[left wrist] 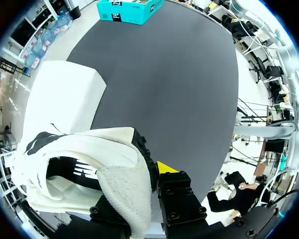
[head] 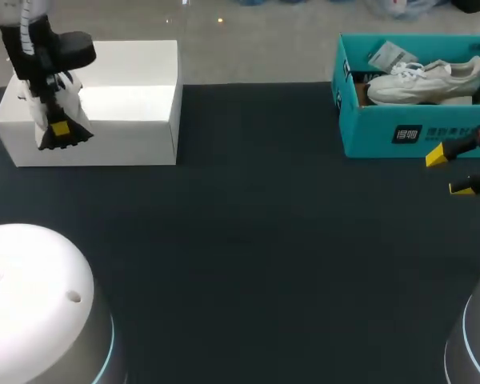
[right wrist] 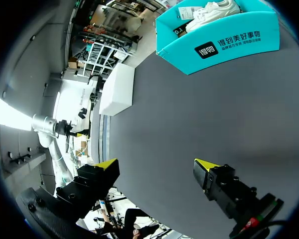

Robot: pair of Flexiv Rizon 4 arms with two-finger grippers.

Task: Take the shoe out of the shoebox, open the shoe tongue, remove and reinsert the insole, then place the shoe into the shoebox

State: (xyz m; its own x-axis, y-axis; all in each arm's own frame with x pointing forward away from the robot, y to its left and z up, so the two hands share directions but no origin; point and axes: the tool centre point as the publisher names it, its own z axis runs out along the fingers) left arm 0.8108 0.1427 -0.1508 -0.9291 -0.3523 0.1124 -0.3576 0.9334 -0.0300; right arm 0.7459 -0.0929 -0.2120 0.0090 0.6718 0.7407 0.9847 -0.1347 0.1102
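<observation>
**Fig. 1. Opening step: the shoe is not yet taken out.** The white shoe [head: 424,80] lies lengthwise in the open teal shoebox [head: 384,132], at the far right of the dark table [head: 248,240]. Your right gripper [head: 450,172] hangs just in front of the box's front wall. It is released, its yellow tips well apart with nothing between them.

Your left gripper [head: 60,132] is over the white box [head: 104,104] at the far left, draped in a white cloth [left wrist: 114,169]. It is clenched.

To do the step well:
- Raise the right gripper clear of the front wall and come down from above.
- Close across the shoe's middle rather than the laces, keeping off the paper tag [head: 390,56] beside it.
- Lift straight up (the cardboard box looks light and may drag along).

Writing: the front wall carries a dark square mark with dark characters beside it. The tag's print is too small to make out.
</observation>
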